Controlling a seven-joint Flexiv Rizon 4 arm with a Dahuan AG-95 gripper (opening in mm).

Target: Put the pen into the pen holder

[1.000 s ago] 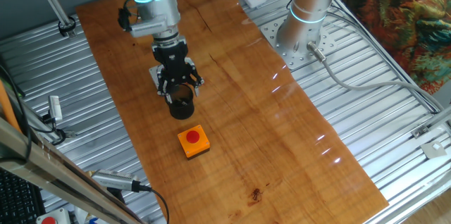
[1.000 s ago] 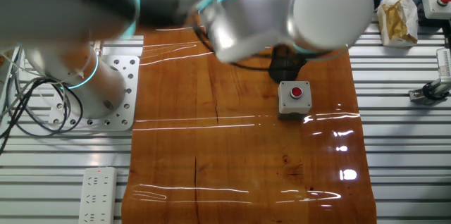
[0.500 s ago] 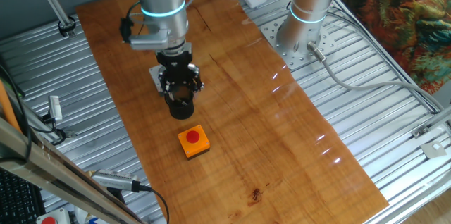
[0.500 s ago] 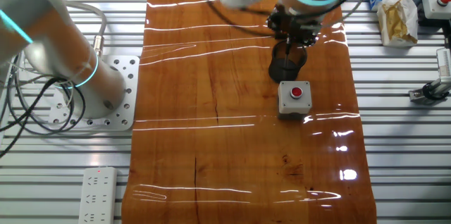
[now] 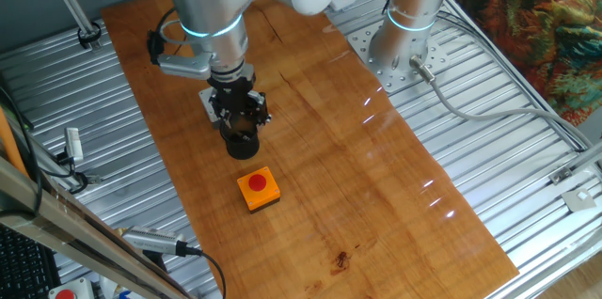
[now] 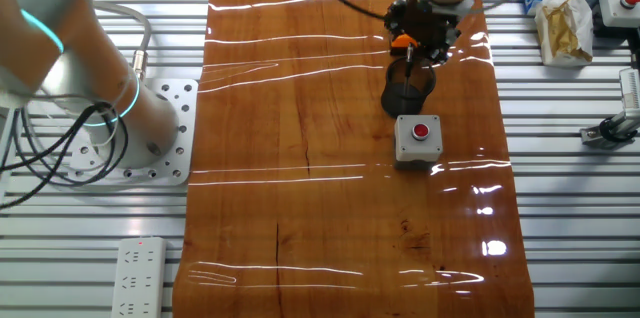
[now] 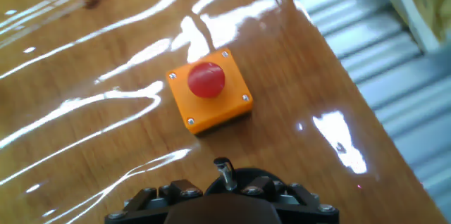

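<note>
Gripper right over pen holder, fingers open, pen upright. Pen tip inside cup. Pen already in, not held.

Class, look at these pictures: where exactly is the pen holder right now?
In both fixed views the pen holder stands on the wooden table, directly under the gripper, beside the orange button box.

Gripper directly over pen holder; orange button box near, on wooden table.
</note>
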